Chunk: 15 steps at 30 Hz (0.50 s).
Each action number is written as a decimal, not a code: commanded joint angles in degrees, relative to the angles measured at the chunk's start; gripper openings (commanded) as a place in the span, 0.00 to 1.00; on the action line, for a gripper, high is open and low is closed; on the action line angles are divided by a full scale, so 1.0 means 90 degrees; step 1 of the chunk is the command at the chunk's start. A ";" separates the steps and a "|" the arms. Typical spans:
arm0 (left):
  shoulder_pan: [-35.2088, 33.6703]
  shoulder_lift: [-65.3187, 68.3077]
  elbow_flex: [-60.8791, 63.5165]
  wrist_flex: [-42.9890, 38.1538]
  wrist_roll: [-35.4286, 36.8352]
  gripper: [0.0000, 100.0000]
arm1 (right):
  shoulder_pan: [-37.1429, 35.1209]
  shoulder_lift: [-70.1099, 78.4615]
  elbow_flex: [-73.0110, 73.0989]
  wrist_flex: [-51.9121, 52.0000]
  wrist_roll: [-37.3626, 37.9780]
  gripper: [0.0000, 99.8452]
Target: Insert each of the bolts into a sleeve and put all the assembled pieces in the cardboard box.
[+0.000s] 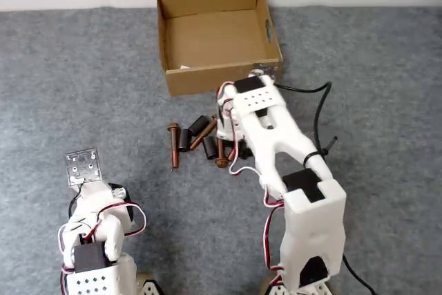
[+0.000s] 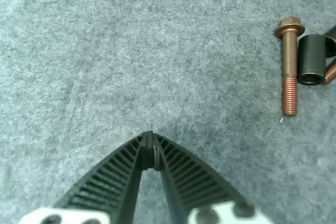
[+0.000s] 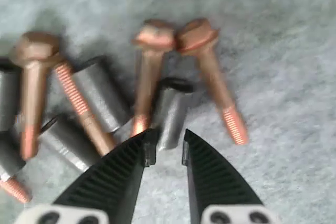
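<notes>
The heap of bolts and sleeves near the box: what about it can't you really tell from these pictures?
High view: the right arm covers part of the heap, so how many pieces it holds is uncertain.
Right wrist view: blur hides whether any bolt already sits inside a sleeve.
Left wrist view: the edge cuts off a second bolt beside the black sleeve.

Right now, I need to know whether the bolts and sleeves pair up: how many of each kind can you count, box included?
bolts: at least 4
sleeves: at least 4
cardboard box: 1
Total: at least 9
The right arm covers part of the pile from above, so exact counts cannot be told.
</notes>
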<state>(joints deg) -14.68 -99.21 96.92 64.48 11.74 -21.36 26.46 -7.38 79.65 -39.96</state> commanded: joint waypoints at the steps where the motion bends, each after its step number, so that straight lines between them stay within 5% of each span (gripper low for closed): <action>1: -0.0010 -0.0059 -0.0024 0.0059 -0.0049 0.01 | 0.0288 -0.0044 -0.0283 -0.0063 -0.0020 0.08; 15: -0.0010 -0.0059 -0.0024 0.0059 -0.0049 0.01 | 0.0376 0.0747 -0.0283 -0.0161 0.0127 0.08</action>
<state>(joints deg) -14.68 -99.21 96.92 64.48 11.74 -19.52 31.38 -10.02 78.77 -39.96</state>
